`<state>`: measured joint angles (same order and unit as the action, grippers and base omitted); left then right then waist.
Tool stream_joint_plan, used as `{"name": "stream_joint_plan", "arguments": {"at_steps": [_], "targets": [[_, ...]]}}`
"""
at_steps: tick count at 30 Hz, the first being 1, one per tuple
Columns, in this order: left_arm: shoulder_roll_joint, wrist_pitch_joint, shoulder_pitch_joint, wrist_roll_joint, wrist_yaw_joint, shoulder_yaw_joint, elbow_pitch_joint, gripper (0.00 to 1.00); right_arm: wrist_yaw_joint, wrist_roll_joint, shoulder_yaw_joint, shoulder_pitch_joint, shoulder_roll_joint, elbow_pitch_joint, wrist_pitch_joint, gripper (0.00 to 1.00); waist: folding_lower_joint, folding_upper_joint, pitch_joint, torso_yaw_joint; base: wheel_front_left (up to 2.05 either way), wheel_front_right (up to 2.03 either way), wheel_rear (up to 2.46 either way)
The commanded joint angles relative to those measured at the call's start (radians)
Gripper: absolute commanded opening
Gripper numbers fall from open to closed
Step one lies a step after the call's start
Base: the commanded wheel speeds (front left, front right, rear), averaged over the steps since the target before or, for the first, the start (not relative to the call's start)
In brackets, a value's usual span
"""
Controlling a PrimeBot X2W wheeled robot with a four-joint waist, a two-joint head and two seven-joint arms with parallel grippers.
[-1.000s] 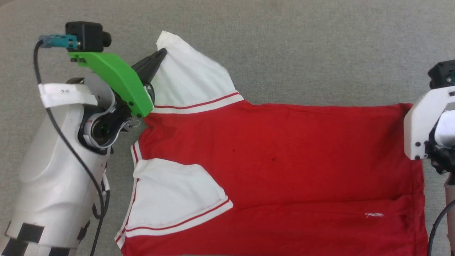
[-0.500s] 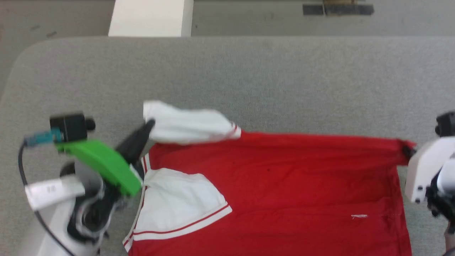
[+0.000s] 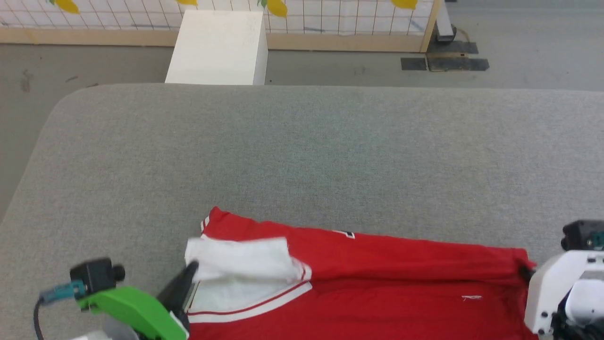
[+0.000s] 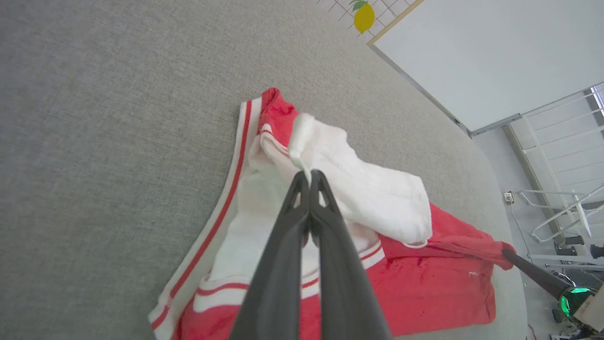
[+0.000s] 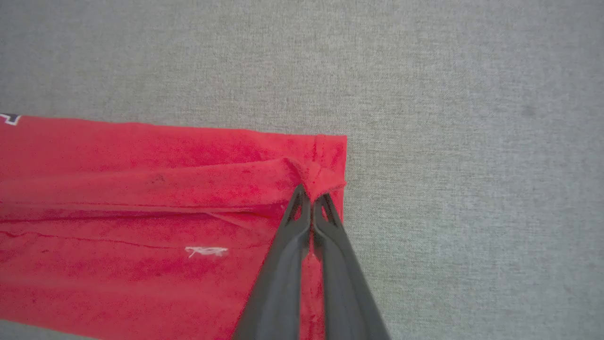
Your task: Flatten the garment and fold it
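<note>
Pinching a bunched white sleeve (image 4: 363,193) between fingers closed tight, the left gripper (image 4: 310,175) holds the cloth just above a second white sleeve (image 4: 264,245) that lies flat under it. In the head view this gripper (image 3: 191,271) sits at the near left, with its green mount (image 3: 132,311) and a small black camera (image 3: 96,275) just left of the fingers.

At the near right, the right gripper (image 5: 311,191) is also closed, its tips nipping a puckered hem corner (image 5: 321,177) of the red garment (image 5: 118,198). The head view shows that gripper (image 3: 523,271) where its dark tip meets the red cloth, ahead of its white housing.

Between the two grippers the garment (image 3: 377,283) stretches left to right along the near part of the grey table (image 3: 283,151). A long red layer is folded over the cloth beneath, and its edge runs across from sleeve to hem. Red-and-white striped trim (image 4: 222,212) edges the left end, and a scrap of white-edged lettering (image 3: 344,233) shows at the far side. A small white mark (image 5: 206,251) sits on the red cloth near the right gripper.

Beyond the table's far edge stand a white box (image 3: 217,47) on the floor (image 3: 354,71) and a grid fence (image 3: 330,19) hung with yellow shapes.
</note>
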<state>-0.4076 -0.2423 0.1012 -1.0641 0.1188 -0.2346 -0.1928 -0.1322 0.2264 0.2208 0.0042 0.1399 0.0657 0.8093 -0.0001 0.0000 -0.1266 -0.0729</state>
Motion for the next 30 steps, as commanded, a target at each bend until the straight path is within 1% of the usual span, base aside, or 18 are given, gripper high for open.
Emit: {"name": "stream_joint_plan", "arguments": {"at_steps": [1, 3, 7, 8, 9, 10, 11, 15, 17, 19, 22, 25, 26, 27, 29, 30], "targets": [[-0.002, 0.000, 0.027, 0.001, 0.016, 0.001, 0.011, 0.00, 0.002, 0.006, 0.003, 0.019, -0.002, -0.007, -0.008, 0.00, 0.0001, 0.0000, 0.009, 0.003, 0.00, 0.00, 0.00], [-0.006, -0.011, 0.048, 0.010, 0.028, -0.013, 0.040, 0.00, 0.002, 0.006, 0.004, 0.041, -0.011, -0.022, -0.011, 0.00, 0.0001, 0.0000, 0.019, 0.003, 0.00, 0.00, 0.00], [-0.007, -0.034, 0.051, 0.019, 0.039, -0.039, 0.114, 0.00, 0.002, -0.002, 0.008, 0.071, -0.021, -0.054, -0.015, 0.00, 0.0001, 0.0000, 0.036, 0.006, 0.00, 0.00, 0.00], [-0.007, -0.036, 0.047, 0.025, 0.045, -0.043, 0.135, 0.00, 0.002, -0.005, 0.009, 0.078, -0.024, -0.061, -0.014, 0.11, 0.0001, 0.0000, 0.041, 0.006, 0.00, 0.00, 0.00], [-0.010, -0.040, 0.044, 0.031, 0.049, -0.048, 0.152, 0.07, 0.002, -0.003, 0.012, 0.082, -0.028, -0.064, -0.015, 0.93, 0.0001, 0.0000, 0.046, 0.007, 0.00, 0.00, 0.00], [-0.013, -0.044, 0.040, 0.038, 0.053, -0.053, 0.170, 0.73, 0.002, 0.000, 0.013, 0.087, -0.031, -0.066, -0.019, 1.00, 0.0001, 0.0000, 0.053, 0.009, 0.00, 0.00, 0.00], [-0.012, -0.043, 0.036, 0.040, 0.057, -0.052, 0.182, 1.00, 0.002, 0.002, 0.015, 0.092, -0.032, -0.065, -0.022, 1.00, 0.0001, 0.0000, 0.059, 0.010, 0.00, 0.00, 0.00], [-0.037, -0.065, 0.032, 0.060, 0.085, -0.057, 0.205, 1.00, 0.002, 0.025, 0.020, 0.126, -0.027, -0.025, -0.020, 1.00, 0.0001, 0.0000, 0.084, 0.016, 0.00, 0.00, 0.00], [-0.062, -0.076, 0.035, 0.078, 0.112, -0.052, 0.194, 1.00, 0.002, 0.049, 0.035, 0.149, -0.024, 0.013, -0.007, 1.00, 0.0001, 0.0000, 0.096, 0.018, 0.00, 0.00, 0.00], [-0.088, -0.064, 0.035, 0.102, 0.137, -0.034, 0.164, 1.00, 0.002, 0.072, 0.058, 0.166, -0.019, 0.062, 0.014, 1.00, 0.0001, 0.0000, 0.106, 0.021, 0.00, 0.00, 0.00], [-0.119, -0.021, 0.014, 0.138, 0.153, 0.002, 0.109, 1.00, 0.002, 0.123, 0.115, 0.161, -0.018, 0.125, 0.045, 1.00, 0.0001, 0.0000, 0.111, 0.022, 0.00, 0.00, 0.00], [-0.137, 0.048, -0.030, 0.193, 0.155, 0.026, 0.074, 1.00, 0.002, 0.159, 0.160, 0.125, -0.014, 0.150, 0.070, 1.00, 0.0001, 0.0000, 0.106, 0.021, 0.00, 0.00, 0.00], [-0.141, 0.076, -0.051, 0.216, 0.144, 0.025, 0.066, 1.00, 0.002, 0.160, 0.162, 0.110, -0.005, 0.150, 0.082, 1.00, 0.0001, 0.0000, 0.102, 0.022, 0.00, 0.00, 0.00], [-0.141, 0.111, -0.069, 0.237, 0.140, 0.030, 0.064, 1.00, 0.002, 0.163, 0.160, 0.099, 0.001, 0.142, 0.093, 1.00, 0.0001, 0.0000, 0.097, 0.023, 0.00, 0.00, 0.00], [-0.140, 0.185, -0.107, 0.290, 0.116, 0.022, 0.067, 1.00, 0.002, 0.157, 0.134, 0.074, 0.026, 0.116, 0.108, 1.00, 0.0001, 0.0000, 0.084, 0.023, 0.00, 0.00, 0.00], [-0.137, 0.243, -0.131, 0.326, 0.106, 0.021, 0.073, 1.00, 0.002, 0.157, 0.113, 0.063, 0.044, 0.092, 0.113, 1.00, 0.0001, 0.0000, 0.074, 0.022, 0.00, 0.00, 0.00]]}}
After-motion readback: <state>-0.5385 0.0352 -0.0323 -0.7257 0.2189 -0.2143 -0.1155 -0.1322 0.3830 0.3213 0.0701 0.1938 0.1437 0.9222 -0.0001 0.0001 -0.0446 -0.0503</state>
